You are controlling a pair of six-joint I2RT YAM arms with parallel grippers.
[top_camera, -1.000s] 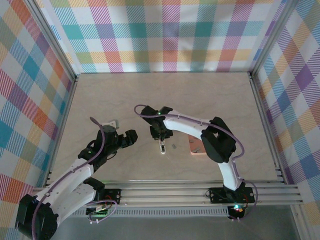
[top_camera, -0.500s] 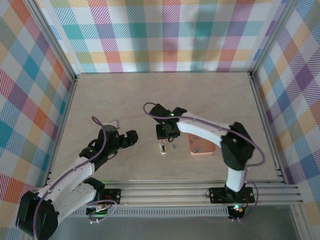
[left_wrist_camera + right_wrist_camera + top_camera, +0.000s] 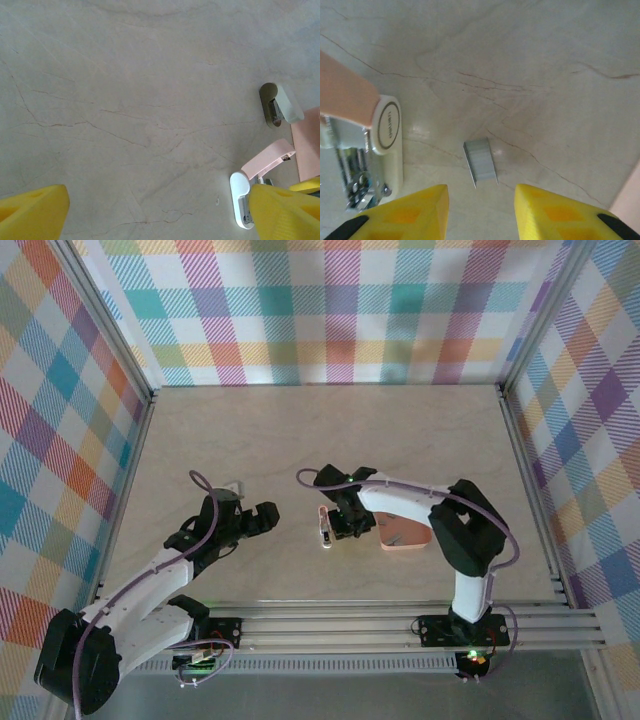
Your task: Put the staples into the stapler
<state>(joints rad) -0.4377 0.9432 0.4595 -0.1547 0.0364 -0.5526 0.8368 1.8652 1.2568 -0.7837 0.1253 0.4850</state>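
Observation:
The pink stapler (image 3: 324, 528) lies open on the table; its pink lid (image 3: 267, 157) is raised over the whitish base (image 3: 239, 197). In the right wrist view the stapler (image 3: 387, 135) sits at the left with its metal channel showing. A short grey strip of staples (image 3: 481, 160) lies flat on the table to the stapler's right. My right gripper (image 3: 480, 192) hovers just short of the strip, open, with nothing between its fingers; from above the right gripper (image 3: 345, 524) is right beside the stapler. My left gripper (image 3: 157, 200) stands wide open left of the stapler, seen from above at the left gripper (image 3: 262, 517).
A salmon-orange tray (image 3: 402, 533) lies just right of my right gripper, and the tray's corner (image 3: 627, 195) shows low in the right wrist view. A small olive and grey-white piece (image 3: 280, 104) lies beyond the stapler. Aluminium rails and checked walls bound the table.
My right gripper has moved from above the stapler to its right and nearer, now over the staple strip on the table. The left arm has barely moved.

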